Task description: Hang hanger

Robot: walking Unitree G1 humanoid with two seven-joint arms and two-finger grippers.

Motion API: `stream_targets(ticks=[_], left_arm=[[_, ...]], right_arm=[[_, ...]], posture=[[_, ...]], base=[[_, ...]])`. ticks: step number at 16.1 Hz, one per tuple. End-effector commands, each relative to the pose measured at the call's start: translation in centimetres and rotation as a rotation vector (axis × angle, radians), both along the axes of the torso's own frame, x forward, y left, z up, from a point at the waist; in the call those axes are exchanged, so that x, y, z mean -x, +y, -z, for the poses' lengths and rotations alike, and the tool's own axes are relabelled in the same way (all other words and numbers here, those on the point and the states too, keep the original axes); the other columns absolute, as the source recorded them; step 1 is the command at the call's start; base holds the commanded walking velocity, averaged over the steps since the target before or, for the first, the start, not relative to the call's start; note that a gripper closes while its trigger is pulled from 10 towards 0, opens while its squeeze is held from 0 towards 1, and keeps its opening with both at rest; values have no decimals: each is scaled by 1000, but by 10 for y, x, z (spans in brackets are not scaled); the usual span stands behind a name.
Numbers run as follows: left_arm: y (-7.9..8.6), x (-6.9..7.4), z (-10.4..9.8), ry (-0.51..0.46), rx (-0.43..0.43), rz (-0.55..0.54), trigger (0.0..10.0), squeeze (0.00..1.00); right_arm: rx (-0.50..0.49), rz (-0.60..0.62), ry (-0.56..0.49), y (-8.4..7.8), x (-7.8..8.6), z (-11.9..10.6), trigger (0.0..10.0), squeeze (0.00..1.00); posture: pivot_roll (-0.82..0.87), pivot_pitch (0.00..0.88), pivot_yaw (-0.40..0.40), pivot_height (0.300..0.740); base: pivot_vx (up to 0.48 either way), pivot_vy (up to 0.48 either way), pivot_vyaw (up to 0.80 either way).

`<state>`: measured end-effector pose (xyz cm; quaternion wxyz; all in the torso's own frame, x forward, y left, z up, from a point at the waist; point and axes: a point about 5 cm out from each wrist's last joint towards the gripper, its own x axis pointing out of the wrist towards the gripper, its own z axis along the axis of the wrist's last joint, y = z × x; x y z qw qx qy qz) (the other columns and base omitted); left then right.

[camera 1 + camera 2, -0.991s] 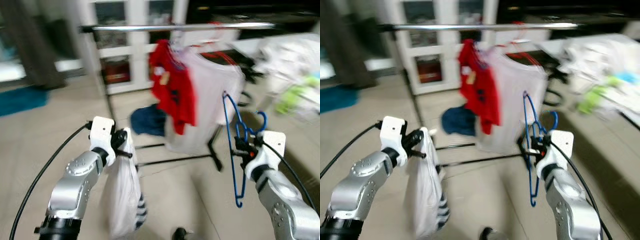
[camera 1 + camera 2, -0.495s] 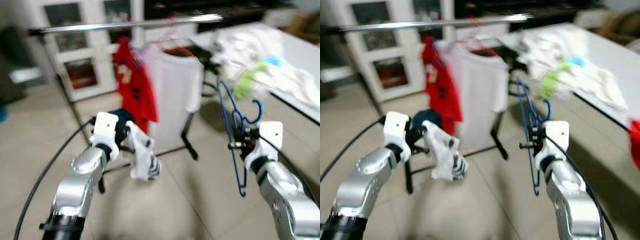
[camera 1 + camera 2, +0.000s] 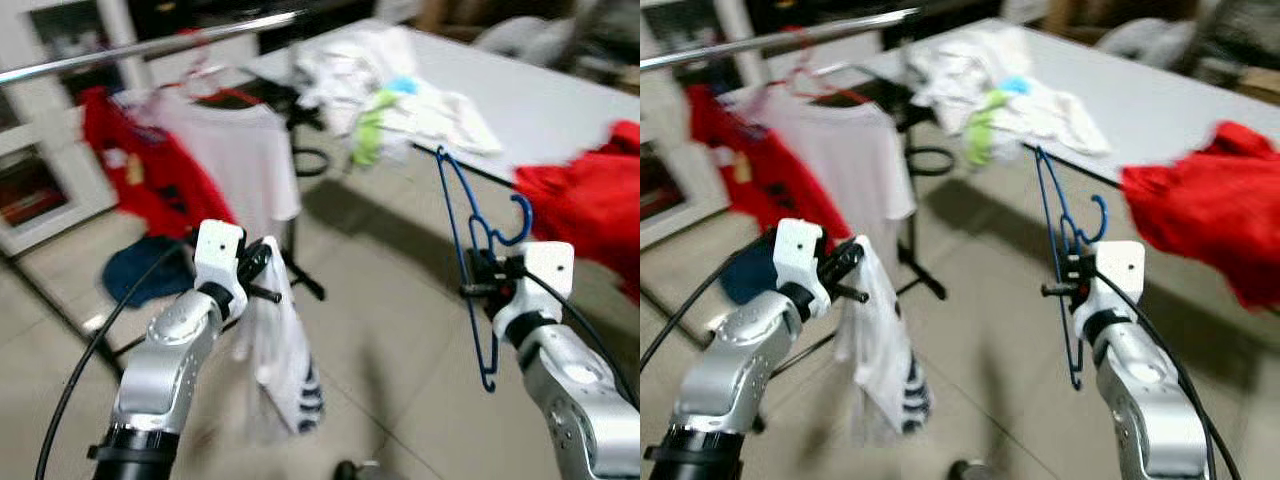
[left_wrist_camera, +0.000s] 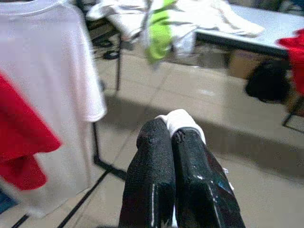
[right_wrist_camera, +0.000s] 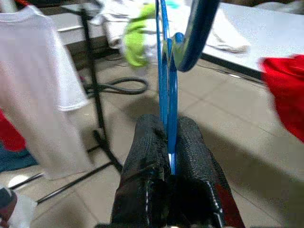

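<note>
Where the right tool (image 5: 167,142) pinches: thin blue wire hanger (image 3: 470,260), limp white cloth (image 3: 280,345) opposite.

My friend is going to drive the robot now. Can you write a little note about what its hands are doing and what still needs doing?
Left gripper: shut on a white cloth with dark stripes, which dangles toward the tiled floor.
Right gripper: shut on the blue wire hanger, held upright, hook on top.
The silver clothes rail is off to the robot's left, already holding a white T-shirt and a red garment.
Done: hanger and cloth picked up.
Left: the blue hanger is not yet on the rail.
</note>
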<state>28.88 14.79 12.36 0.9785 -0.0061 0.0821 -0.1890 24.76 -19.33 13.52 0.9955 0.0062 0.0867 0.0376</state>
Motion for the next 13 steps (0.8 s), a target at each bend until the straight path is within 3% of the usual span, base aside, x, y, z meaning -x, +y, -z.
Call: stream_targets(ticks=[1,5,12,13], left_arm=[[-1,-1,-11,-59,7,8,10000,0],[-6,-2,-22,-116,49,33,10000,0],[-12,-12,-22,-97,37,45,10000,0],[-13,-15,-22,-98,34,53,10000,0]], right_arm=[[7,-1,-26,0,1,-7,10000,0],[58,-3,-31,-7,0,-8,10000,0],[140,-29,-89,-19,-5,-29,10000,0],[134,-58,-84,-21,-4,-31,10000,0]], posture=[[-51,0,-21,740],[-54,0,-32,740],[-80,0,-9,740],[-84,0,-9,740]], base=[[0,0,-800],[0,0,-800],[319,0,-800],[349,0,0]])
